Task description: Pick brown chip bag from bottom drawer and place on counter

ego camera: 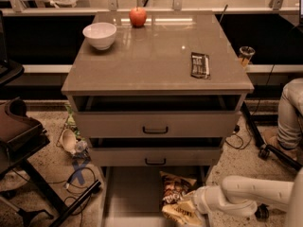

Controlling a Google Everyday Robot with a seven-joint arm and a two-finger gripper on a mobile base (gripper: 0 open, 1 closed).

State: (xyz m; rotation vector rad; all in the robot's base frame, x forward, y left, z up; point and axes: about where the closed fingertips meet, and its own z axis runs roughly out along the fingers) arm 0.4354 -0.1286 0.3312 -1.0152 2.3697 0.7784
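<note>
The bottom drawer (132,193) is pulled open at the foot of the cabinet. The brown chip bag (173,186) is held in my gripper at the right, dark and crinkly. Its lower part is pale yellow-tan. My gripper (193,205) reaches in from the right on a white arm (251,195), low over the drawer's right side, holding the bag. The counter (156,56) is the glossy top of the cabinet.
On the counter stand a white bowl (99,35), a red apple (138,16) and a flat black wrapper (200,65). The two upper drawers (156,124) are slightly open. A person's leg (291,112) is at the right, cables and a stand at the left (71,193).
</note>
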